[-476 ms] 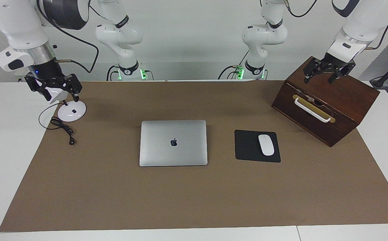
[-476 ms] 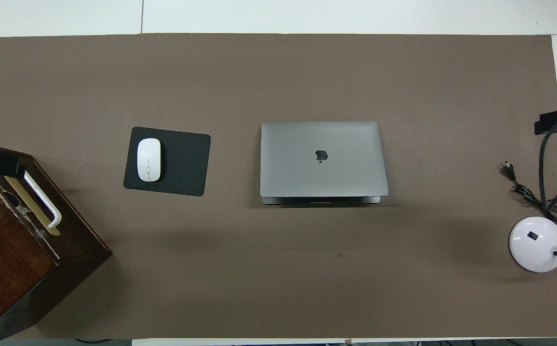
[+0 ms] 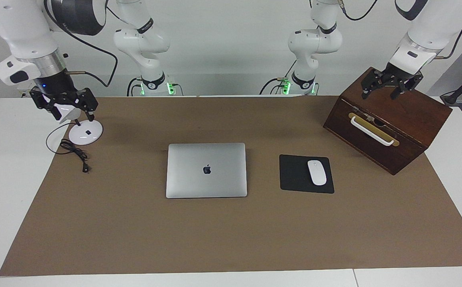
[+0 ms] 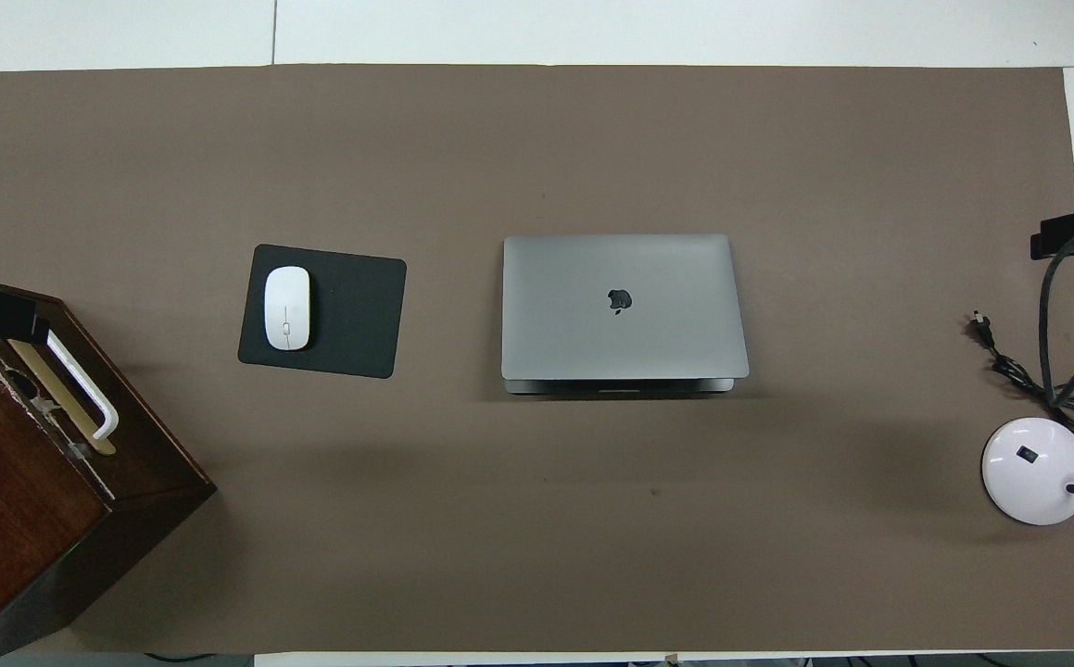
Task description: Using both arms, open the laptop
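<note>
— What do we have nearest us?

— Our two grippers, both up in the air and waiting. The left gripper (image 3: pixel 391 85) hangs over the wooden box (image 3: pixel 410 115), its fingers spread. The right gripper (image 3: pixel 64 104) hangs over the desk lamp (image 3: pixel 83 133), fingers also spread, with the lamp's white head between them; whether they touch it, we cannot tell.

— And the laptop?

— The laptop (image 3: pixel 206 170) lies shut and flat on the brown mat (image 3: pixel 231 235), farther from us than the box and the lamp, logo up. The black mouse pad (image 3: pixel 296 174) sits beside it toward the left arm's end, the white mouse (image 3: pixel 317 172) on it.

— Why so far off?

— We judge nothing is begun: both of us must come in over the laptop, one to hold the base, one to lift the lid.
</note>
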Tool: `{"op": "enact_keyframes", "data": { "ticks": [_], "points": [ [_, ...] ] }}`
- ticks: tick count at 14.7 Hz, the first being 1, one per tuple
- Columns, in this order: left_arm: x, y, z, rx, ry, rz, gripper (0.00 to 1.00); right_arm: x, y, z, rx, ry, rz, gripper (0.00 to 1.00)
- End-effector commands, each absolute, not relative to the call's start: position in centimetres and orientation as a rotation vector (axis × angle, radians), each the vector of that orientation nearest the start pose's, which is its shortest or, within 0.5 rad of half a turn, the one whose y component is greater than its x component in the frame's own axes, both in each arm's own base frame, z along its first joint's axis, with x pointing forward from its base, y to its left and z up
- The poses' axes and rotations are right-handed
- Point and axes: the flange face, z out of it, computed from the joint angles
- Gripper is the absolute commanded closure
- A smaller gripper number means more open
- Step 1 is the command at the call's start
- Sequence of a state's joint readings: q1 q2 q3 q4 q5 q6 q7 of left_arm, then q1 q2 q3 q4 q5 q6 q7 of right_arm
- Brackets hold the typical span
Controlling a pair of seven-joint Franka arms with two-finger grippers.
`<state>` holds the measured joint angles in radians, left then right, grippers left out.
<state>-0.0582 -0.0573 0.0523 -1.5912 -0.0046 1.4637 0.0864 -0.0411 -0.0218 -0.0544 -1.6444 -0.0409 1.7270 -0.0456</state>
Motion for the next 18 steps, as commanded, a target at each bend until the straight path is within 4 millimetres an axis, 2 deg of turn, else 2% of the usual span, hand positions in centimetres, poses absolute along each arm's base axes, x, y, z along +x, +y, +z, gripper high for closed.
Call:
{"op": "enact_keyframes", "data": {
  "ticks": [1, 11, 17, 18],
  "points": [
    [51.8, -0.4, 63.8, -3.125, 0.150, 0.097, 0.00, 55.4, -5.7, 61.7, -3.171, 0.070, -0.189, 0.00],
    [51.8, -0.4, 64.0, -3.125, 0.154, 0.092, 0.00, 56.2, -5.7, 61.0, -3.170, 0.066, -0.240, 0.00],
    [51.7, -0.4, 64.0, -3.125, 0.162, 0.092, 0.00, 56.4, -5.5, 57.9, -3.149, 0.033, -0.301, 0.00],
    [51.8, -0.4, 63.9, -3.125, 0.157, 0.095, 0.07, 56.2, -5.6, 57.3, -3.147, 0.017, -0.315, 0.00]
  ]
}}
